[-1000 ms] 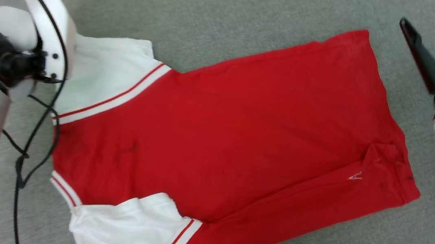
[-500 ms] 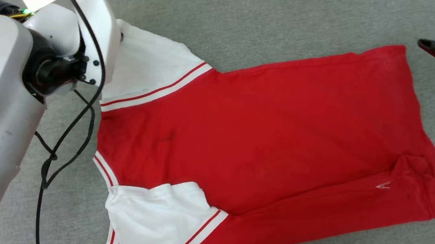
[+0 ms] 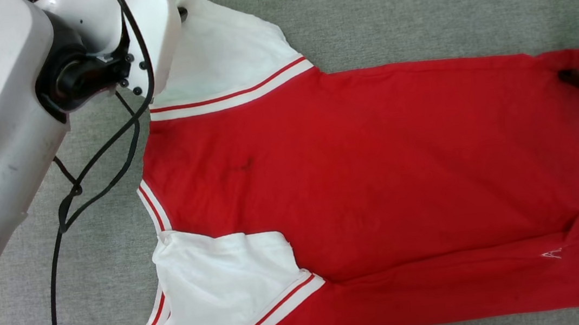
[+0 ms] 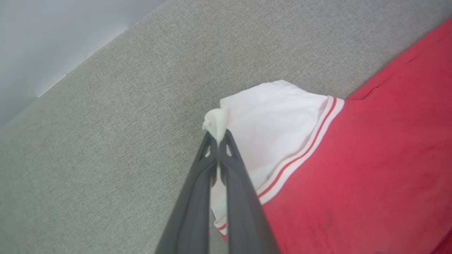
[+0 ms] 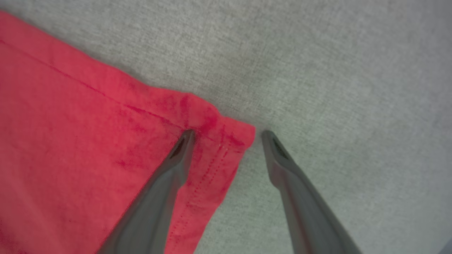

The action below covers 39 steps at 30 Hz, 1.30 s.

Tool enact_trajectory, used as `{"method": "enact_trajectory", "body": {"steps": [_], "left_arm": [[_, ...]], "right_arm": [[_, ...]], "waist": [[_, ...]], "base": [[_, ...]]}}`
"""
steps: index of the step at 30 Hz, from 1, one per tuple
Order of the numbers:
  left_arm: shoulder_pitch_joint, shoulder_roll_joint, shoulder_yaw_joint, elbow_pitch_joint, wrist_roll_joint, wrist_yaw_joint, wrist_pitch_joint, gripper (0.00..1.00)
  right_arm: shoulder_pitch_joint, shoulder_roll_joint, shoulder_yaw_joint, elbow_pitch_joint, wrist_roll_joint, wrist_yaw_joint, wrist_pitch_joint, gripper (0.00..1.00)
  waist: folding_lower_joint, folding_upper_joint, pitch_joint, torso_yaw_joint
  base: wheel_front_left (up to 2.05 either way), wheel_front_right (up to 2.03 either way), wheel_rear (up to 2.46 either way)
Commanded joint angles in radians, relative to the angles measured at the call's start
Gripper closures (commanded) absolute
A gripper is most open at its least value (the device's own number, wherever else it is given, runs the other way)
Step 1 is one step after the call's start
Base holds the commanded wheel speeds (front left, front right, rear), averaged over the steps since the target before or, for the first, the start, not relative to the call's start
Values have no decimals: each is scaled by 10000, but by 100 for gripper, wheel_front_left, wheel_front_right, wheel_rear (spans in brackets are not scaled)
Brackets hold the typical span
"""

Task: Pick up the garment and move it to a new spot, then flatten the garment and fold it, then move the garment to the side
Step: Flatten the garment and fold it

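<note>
Head camera has panned, so ignore the frame slide. The real change: a second ago the right gripper (image 5: pixel 228 133) stood off the cloth past the hem. Now it straddles the far hem corner (image 5: pixel 238 137), at 2 o'clock in the head view. One finger is over red cloth, the other on the grey woven surface (image 3: pixel 413 1); jaws wide apart, holding nothing.

Left gripper (image 4: pixel 219 139) stays clamped on the tip of the far white sleeve (image 4: pixel 275 116), at 11. The red jersey-knit garment with white short sleeves and striped trim (image 3: pixel 378 174) lies spread, collar at 9, hem at 3.

My read: second grip point nearly set, close and tension come next. Not flat yet: near side edge (image 3: pixel 445 286) is turned over at 6 and the near sleeve (image 3: pixel 226 273) is rumpled.

Room: grey surface runs on at 12. The hem sits at the frame edge at 3. In the left wrist view a pale area beyond the surface's edge (image 4: pixel 42 42) shows at 10. Black cable (image 3: pixel 62 218) hangs beside the collar.
</note>
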State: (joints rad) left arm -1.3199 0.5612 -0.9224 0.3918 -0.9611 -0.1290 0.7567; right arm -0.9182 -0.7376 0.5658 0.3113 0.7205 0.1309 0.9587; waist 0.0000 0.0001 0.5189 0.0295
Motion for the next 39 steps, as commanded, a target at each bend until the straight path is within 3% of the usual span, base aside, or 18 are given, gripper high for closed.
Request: {"method": "enact_trajectory", "body": {"steps": [1, 6, 7, 8, 17, 27, 39], "left_arm": [[-135, 40, -1, -44, 10, -1, -93, 100], [-165, 108, -100, -110, -43, -3, -201, 100], [-138, 125, -124, -112, -75, -3, -227, 100], [-96, 145, -157, -110, -101, -4, -243, 100], [475, 415, -380, -294, -339, -5, -839, 100], [2262, 1390, -836, -1421, -729, 24, -1558, 100], [5398, 2842, -1397, -3651, -1324, 995, -2166, 100]], "right_arm": [[157, 138, 313, 201, 75, -3, -84, 0], [691, 188, 1145, 641, 524, 13, -160, 0], [681, 190, 1220, 649, 625, 15, -285, 37], [625, 186, 1247, 633, 687, 15, -494, 100], [199, -293, 1172, 344, 1118, 4, -2366, 100], [1509, -1034, 1750, -197, 1670, -3, -4121, 100], [4095, -1575, 1996, -789, 2167, -5, -5296, 100]], "waist": [[0, -1, 142, 109], [0, -1, 202, 155], [0, -1, 188, 148], [0, -1, 153, 133], [0, -1, -740, 79], [0, -1, -2371, 159], [0, -1, -3966, 189]], "base": [[0, 0, 0], [0, 0, 0], [0, 0, 0], [0, 0, 0], [0, 0, 0], [0, 0, 0], [0, 0, 0]]}}
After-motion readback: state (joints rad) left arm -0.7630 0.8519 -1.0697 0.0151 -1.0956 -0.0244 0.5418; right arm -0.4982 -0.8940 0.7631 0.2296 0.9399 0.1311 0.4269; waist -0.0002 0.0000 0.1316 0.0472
